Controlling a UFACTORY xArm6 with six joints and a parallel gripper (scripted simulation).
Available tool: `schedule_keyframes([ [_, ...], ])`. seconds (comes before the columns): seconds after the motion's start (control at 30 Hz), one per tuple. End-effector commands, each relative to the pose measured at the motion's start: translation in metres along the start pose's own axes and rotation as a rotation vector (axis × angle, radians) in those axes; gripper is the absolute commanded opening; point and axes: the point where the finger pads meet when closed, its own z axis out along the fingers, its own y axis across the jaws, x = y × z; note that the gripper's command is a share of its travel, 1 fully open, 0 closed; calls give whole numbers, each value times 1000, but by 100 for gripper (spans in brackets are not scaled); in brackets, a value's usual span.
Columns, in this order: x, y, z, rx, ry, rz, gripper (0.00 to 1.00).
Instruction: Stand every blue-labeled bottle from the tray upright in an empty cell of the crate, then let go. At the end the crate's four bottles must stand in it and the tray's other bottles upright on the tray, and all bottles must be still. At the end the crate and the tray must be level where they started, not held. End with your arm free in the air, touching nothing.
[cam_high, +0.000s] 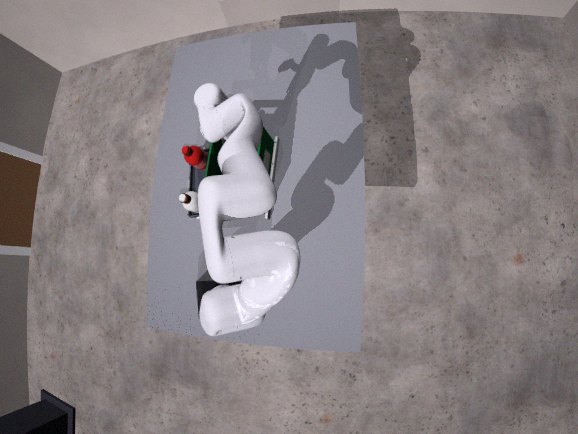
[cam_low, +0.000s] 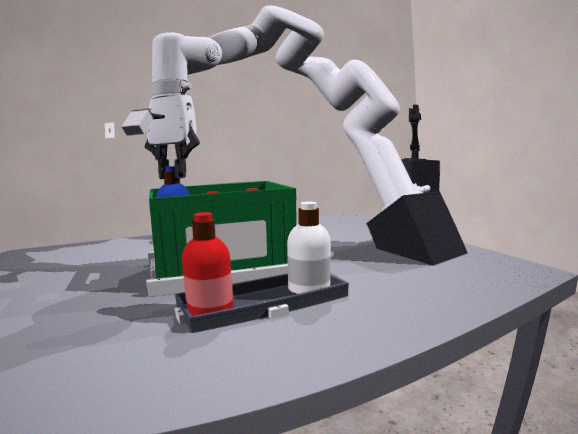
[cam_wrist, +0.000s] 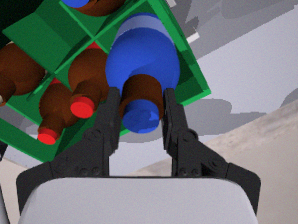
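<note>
My gripper (cam_low: 171, 165) (cam_wrist: 141, 101) is shut on the brown neck of a blue bottle (cam_low: 172, 191) (cam_wrist: 143, 56) with a blue cap. The bottle hangs upright, lowered most of the way into a corner cell of the green crate (cam_low: 225, 210) (cam_wrist: 193, 76) (cam_high: 266, 142); only its shoulder shows above the rim. A red bottle (cam_low: 206, 272) (cam_high: 192, 155) and a white bottle (cam_low: 309, 252) (cam_high: 187, 198) stand upright on the dark tray (cam_low: 235, 315) in front of the crate.
The crate rests on a white base (cam_low: 165, 286) on the grey table (cam_low: 400, 325) (cam_high: 320, 280). The arm's black mount (cam_low: 417, 230) stands at the back right. In the overhead view the arm hides most of the crate.
</note>
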Motion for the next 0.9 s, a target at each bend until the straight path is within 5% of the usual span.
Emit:
schedule_keyframes([
  [0.0,1,1,-2,-3,4,1,0],
  [0.87,1,1,4,-3,4,1,0],
])
